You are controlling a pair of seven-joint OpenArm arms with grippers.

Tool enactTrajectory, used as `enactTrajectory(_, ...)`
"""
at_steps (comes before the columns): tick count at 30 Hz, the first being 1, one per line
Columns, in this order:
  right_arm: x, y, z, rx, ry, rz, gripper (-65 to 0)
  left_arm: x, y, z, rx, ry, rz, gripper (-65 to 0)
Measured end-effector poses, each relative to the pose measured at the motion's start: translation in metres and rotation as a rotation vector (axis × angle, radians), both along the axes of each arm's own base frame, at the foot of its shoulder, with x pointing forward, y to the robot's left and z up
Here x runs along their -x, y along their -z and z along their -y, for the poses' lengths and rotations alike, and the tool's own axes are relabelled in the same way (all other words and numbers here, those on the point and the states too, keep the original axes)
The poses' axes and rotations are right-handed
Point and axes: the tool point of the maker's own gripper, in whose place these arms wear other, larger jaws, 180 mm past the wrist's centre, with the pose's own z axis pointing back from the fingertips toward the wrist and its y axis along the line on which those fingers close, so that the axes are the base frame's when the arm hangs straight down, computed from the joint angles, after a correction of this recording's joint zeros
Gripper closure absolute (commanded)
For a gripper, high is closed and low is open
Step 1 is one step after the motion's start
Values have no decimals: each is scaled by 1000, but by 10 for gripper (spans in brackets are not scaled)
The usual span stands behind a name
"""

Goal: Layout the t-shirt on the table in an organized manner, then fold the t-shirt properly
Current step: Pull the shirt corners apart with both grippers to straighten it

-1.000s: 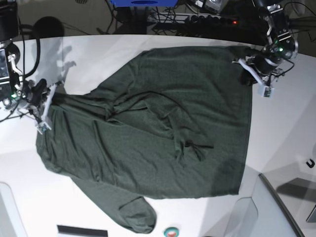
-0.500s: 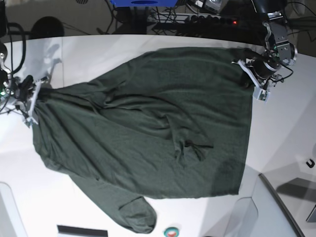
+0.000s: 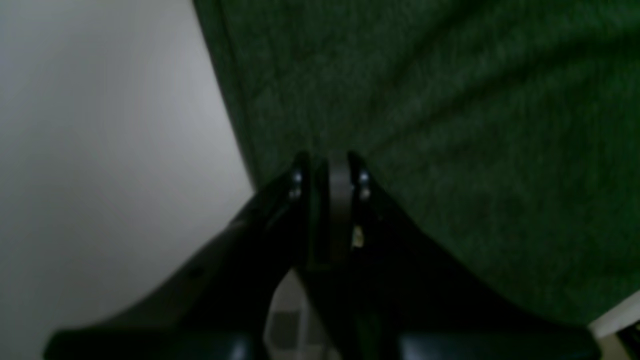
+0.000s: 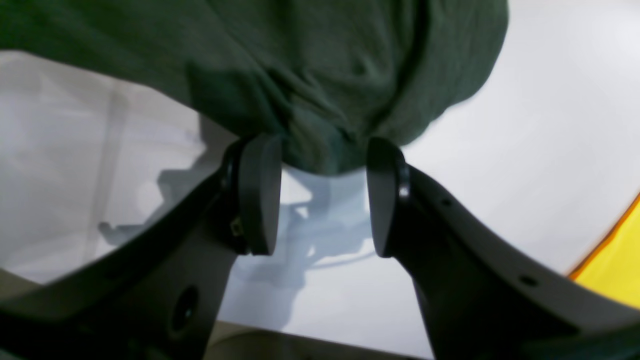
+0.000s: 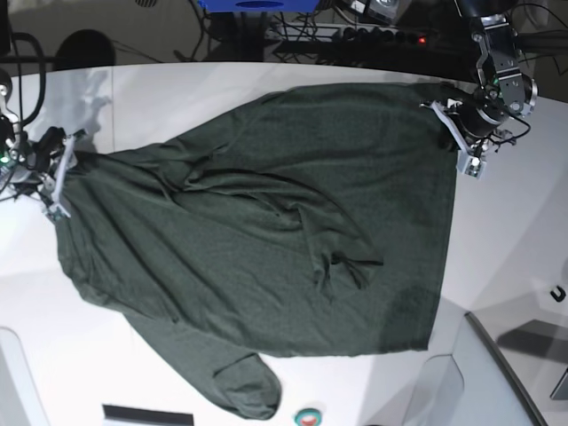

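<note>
The dark green t-shirt (image 5: 266, 231) lies spread across most of the white table (image 5: 515, 257), its straight hem running along the right side and one sleeve (image 5: 235, 382) reaching toward the near edge. Wrinkles and a small bunched fold sit near its middle. At the far right corner of the cloth, the left gripper (image 5: 454, 133) has its jaws drawn narrow; the left wrist view shows the tips almost together, pinching the shirt's edge where green fabric meets bare tabletop. At the table's left edge, the right gripper (image 4: 320, 195) stands with its jaws parted, the two pads (image 4: 260, 195) set apart. In the right wrist view a rounded bunch of the shirt (image 4: 320, 100) hangs just above the gap between them, and whether the cloth touches either pad cannot be told. Below the jaws, the gripper's shadow falls on the white surface (image 4: 500, 150). A yellow patch (image 4: 615, 250) shows at the lower right edge of that view.
</note>
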Motion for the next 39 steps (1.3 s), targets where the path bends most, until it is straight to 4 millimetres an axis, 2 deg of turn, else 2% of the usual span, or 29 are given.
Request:
enactTrajectory(4,-8,-20,-24,-22,-61,73,-267,-8,-18,-2,-31,19,42,-63)
enactTrajectory(6,-11,-24,-40,-54,-71,97,-269,-7,-20,-3,-41,22,40,-63)
enactTrajectory(10,-18,-23,-75,-137,-68,119,-270,0,-17,0,-19,10,22,-63)
enactTrajectory(14,-23,-20,-94,-182,-57,126,-270,-4,-21,7,39,-7,60,-63)
enactTrajectory(16,-23,-14,-95,-190,-43,110,-270,-1,-19,6,41,-9,53,-63)
enactTrajectory(22,-18,8,-78,-166,2,41,-270,0,-17,8,48,-10,48,-63)
enactTrajectory(27,-19,9,-83,-180,4,42,-269,13,0,6,66,-29,-5,-63)
enactTrajectory(31,-19,13,-89,-204,16,33,-254,13,3,8,77,-33,-11,-63)
enactTrajectory(32,-18,17,-85,-194,22,20,-219,14,5,8,81,-35,-16,-63)
enactTrajectory(35,-16,22,-80,-184,31,-1,-33,9,8,8,99,-49,-5,-63)
enactTrajectory(36,-16,22,-79,-182,31,-1,0,7,9,8,107,-54,-2,-63)
enactTrajectory(39,-16,19,-82,-186,23,8,-12,5,10,8,120,-59,11,-63)
